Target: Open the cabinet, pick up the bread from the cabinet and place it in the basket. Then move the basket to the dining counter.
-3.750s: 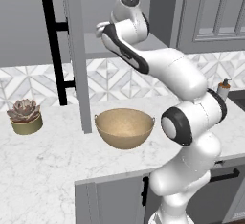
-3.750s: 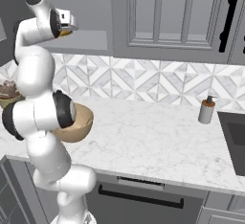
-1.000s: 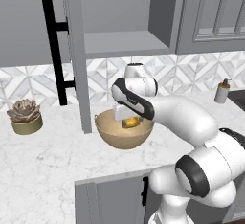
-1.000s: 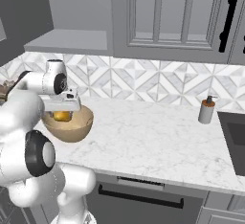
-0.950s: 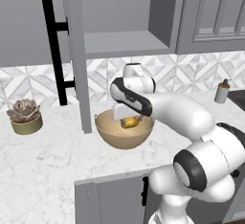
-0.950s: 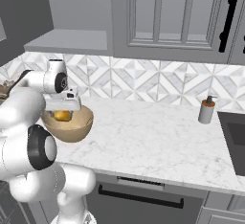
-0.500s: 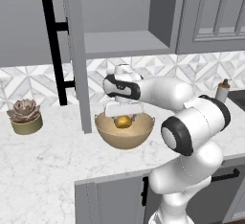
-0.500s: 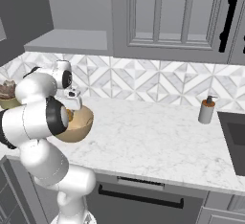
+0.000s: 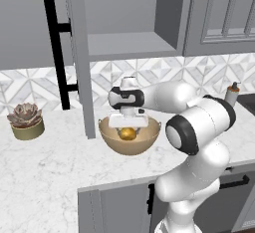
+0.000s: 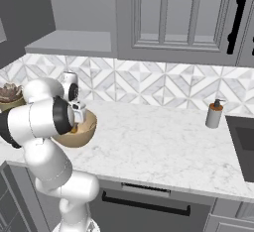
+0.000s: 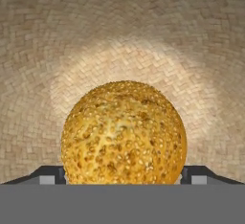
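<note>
- The bread [image 11: 123, 133] is a round golden-orange roll with a bumpy crust speckled with pale seeds; in the left base view it shows as a small golden lump [image 9: 128, 133] low in the bowl.
- It is held just above the bottom of the basket [image 9: 110, 138], a tan bowl whose inside shows a fine woven herringbone pattern [image 11: 119, 31] in the hand view.
- The tool [image 9: 128, 127] points down into the basket, directly above the bread; its two dark fingertips [image 11: 50, 174] stand apart on either side of the roll, gripping it.
- The basket stands on the marble tabletop [image 9: 45, 167], in front of the geometric tiled backsplash [image 10: 149, 85].
- The cabinet [image 9: 127, 40] above it stands open: its door [image 9: 79, 58] is swung out edge-on just left of the basket, the black bar handle [image 9: 56, 58] facing left, and a bare grey shelf shows inside.
- The white arm [image 9: 174, 97] reaches in from the right over the basket's rim and hides part of its far edge; in the right base view the arm's elbow [image 10: 47, 117] covers most of the basket [image 10: 82, 132].
- A succulent in an olive pot [image 9: 26, 121] sits well to the left of the door on the tabletop.
- A soap dispenser [image 10: 215, 113] stands far to the right, near the dark sink [image 10: 243, 139].
- A further paned wall cabinet [image 10: 173, 15] hangs to the right of the open one.
</note>
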Controlling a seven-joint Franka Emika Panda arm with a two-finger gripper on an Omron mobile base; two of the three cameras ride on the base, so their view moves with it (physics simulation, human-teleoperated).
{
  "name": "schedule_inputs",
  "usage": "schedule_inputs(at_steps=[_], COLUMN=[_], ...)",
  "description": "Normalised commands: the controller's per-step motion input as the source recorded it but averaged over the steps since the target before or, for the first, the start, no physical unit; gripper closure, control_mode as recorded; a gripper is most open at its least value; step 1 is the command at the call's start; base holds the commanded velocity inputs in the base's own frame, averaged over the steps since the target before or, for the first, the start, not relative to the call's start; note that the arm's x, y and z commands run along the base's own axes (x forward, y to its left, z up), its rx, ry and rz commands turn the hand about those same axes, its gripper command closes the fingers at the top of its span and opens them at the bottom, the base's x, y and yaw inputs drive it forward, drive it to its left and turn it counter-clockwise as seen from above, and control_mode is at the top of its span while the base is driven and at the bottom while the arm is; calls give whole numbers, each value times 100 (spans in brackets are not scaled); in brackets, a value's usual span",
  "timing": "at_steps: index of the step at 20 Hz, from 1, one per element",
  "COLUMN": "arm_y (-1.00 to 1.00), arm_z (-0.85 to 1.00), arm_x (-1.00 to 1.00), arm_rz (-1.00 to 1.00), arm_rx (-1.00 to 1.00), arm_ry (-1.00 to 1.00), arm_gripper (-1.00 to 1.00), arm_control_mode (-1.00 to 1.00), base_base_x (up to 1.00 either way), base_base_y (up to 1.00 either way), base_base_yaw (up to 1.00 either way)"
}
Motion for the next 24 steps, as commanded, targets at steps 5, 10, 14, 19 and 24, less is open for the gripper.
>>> schedule_inputs(at_steps=[5,10,14,19,24], arm_y=[0,0,0,0,-1], arm_z=[-7,0,0,0,8], arm_x=[-1,0,0,0,-6], arm_rz=[-6,-3,-1,0,-2], arm_rx=[0,0,0,0,-1], arm_ry=[-1,0,0,0,-2], arm_gripper=[-100,-100,-100,-100,-100], arm_control_mode=[-100,-100,-100,-100,-100], base_base_x=[0,0,0,0,0], base_base_y=[0,0,0,0,0], base_base_yaw=[0,0,0,0,0])
